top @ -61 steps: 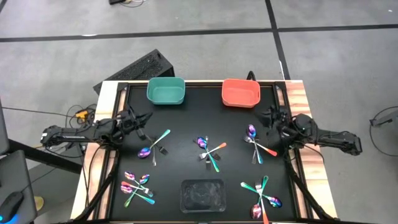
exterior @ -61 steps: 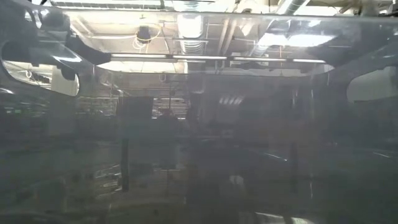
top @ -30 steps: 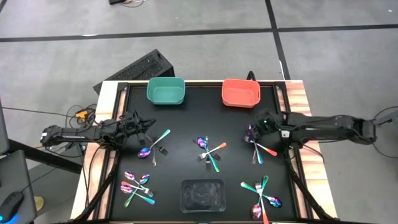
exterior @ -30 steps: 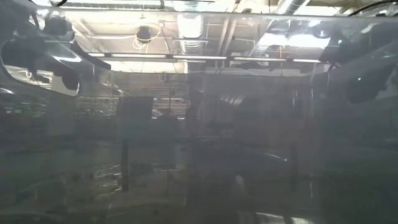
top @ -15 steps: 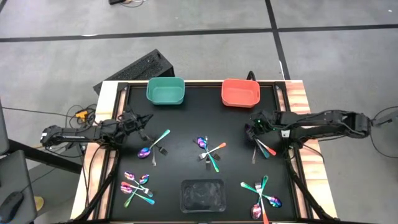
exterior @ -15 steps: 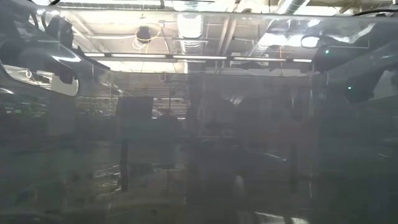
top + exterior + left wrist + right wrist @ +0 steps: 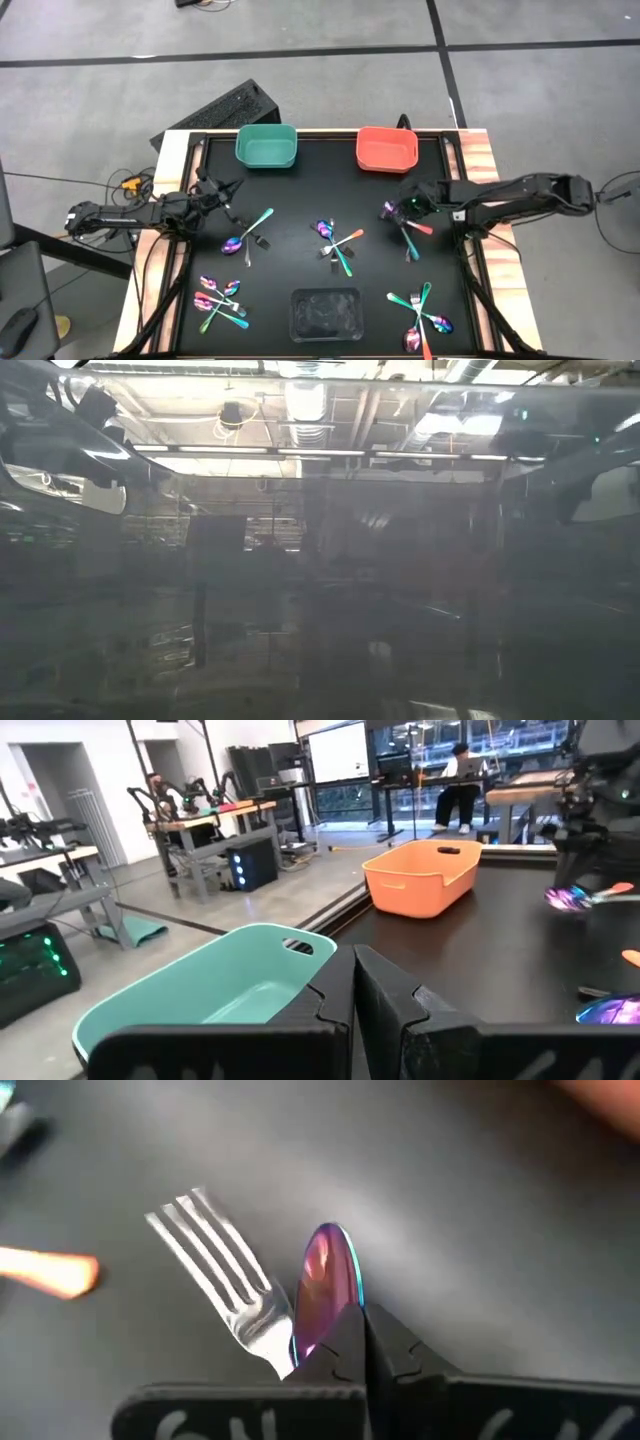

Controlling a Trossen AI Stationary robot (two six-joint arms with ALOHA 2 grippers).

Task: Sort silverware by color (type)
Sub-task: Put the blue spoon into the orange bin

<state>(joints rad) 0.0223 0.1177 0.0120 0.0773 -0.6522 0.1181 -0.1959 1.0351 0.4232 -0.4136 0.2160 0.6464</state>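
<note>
The silverware lies in small heaps on the black mat (image 7: 300, 200): one at the left (image 7: 248, 238), one in the middle (image 7: 338, 245), two near the front (image 7: 220, 300) (image 7: 425, 315). At the right, my right gripper (image 7: 400, 212) is shut on a spoon (image 7: 388, 210) with a purple iridescent bowl and a teal handle (image 7: 422, 228). A fork (image 7: 215, 1270) lies beside it. A teal bin (image 7: 267, 146) and an orange bin (image 7: 387, 150) stand at the far edge. My left gripper (image 7: 222, 192) waits shut at the left, holding nothing. My right gripper pinches the spoon between its two fingers just behind the bowl (image 7: 322, 1330), slanting down from the table's right. The bowl (image 7: 325, 1275) sticks out past the fingertips, turned on edge. The handle trails out from under the gripper toward the near edge. Whether the spoon is clear of the mat I cannot tell.
A clear plastic tray (image 7: 325, 312) sits at the middle of the near edge. Wooden strips (image 7: 480, 160) border the mat on both sides. The low view shows only glare and reflections. Beyond the table, people sit at desks in the room (image 7: 460, 760).
My right gripper has moved slightly left and shut on the spoon's neck. The spoon has shifted left with it, and its handle still points mostly toward the near edge. The fork has shifted left too.
</note>
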